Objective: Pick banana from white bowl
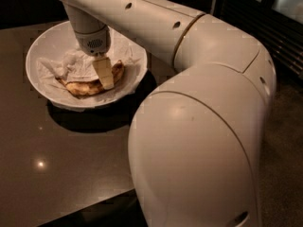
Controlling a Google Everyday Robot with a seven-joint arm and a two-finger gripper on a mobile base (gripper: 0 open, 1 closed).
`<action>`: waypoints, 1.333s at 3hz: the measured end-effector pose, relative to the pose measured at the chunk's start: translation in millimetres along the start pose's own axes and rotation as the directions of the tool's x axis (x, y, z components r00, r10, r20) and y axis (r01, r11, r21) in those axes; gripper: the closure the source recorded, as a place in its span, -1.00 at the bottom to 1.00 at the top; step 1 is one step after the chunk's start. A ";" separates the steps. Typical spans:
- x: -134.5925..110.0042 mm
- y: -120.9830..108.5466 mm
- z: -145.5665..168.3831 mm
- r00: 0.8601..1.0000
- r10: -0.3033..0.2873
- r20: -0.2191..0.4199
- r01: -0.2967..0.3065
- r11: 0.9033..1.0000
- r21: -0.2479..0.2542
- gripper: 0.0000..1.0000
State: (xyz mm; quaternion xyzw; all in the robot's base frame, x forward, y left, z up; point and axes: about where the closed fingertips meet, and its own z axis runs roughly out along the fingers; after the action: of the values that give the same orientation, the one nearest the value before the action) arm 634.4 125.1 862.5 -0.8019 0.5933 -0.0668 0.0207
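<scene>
The white bowl (38, 51) sits at the back left of a dark table and is lined with crumpled white paper towel (66, 63). The banana (83, 86), yellow with brown speckles, lies curved along the near side of the bowl. My gripper (105, 79) reaches down into the bowl from above and sits right at the banana's right half, hiding part of it. The wrist (92, 39) stands over the middle of the bowl.
The dark glossy table (57, 160) has its front edge running along the lower left. My arm's large elbow (199, 155) fills the right and lower part of the view. A dark slatted panel (265, 27) stands at the back right.
</scene>
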 end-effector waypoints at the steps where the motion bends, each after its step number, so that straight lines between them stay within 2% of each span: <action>1: -5.2 0.0 7.1 1.000 -0.015 0.009 0.016 1.000 -0.019 -0.30; 2: -8.2 0.3 14.3 0.999 -0.027 0.018 0.028 0.999 -0.039 -0.30; 3: -5.4 1.2 18.8 0.999 -0.021 0.033 0.022 0.999 -0.042 0.08; 4: -5.4 1.2 18.9 0.999 -0.020 0.033 0.022 0.999 -0.042 0.56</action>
State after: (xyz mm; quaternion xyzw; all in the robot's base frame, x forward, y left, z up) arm 634.3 129.0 843.2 -0.8094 0.5856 -0.0415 0.0127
